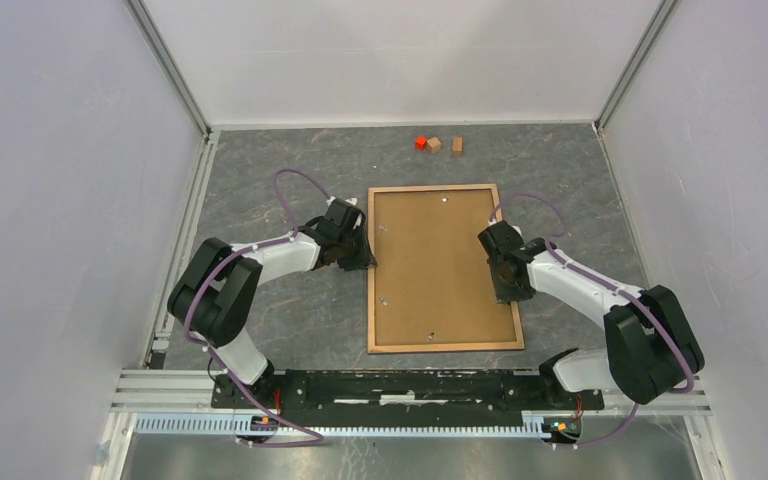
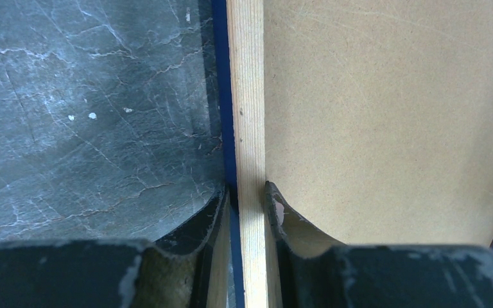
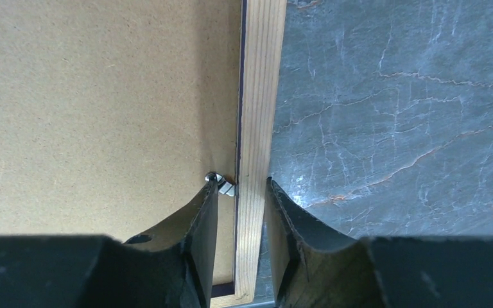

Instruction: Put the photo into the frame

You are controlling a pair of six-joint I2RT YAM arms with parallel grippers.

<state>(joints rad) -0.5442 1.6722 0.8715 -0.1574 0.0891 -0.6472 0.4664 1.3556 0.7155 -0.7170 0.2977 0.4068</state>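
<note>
The frame (image 1: 446,347) lies back-up on the bench (image 1: 290,170), with the backing board (image 1: 438,265) in it; the photo is hidden. The left gripper (image 2: 247,192) pinches the left rail. The right gripper (image 3: 241,186) straddles the right rail, jaws not quite touching, probably to turn the metal clip beside the rail.

The left arm (image 1: 260,262) and right arm (image 1: 580,285) each have white link shells between bulky black joint housings. A purple cable (image 1: 295,180) runs along each arm. Both arms are bolted to a black base plate (image 1: 390,388) on a ribbed aluminium rail (image 1: 360,425), with small orange lights (image 1: 561,427) near the bases. The left gripper (image 2: 247,192) and right gripper (image 3: 241,186) have black, curved fingers (image 3: 202,218), scuffed pale grey along their edges.
</note>
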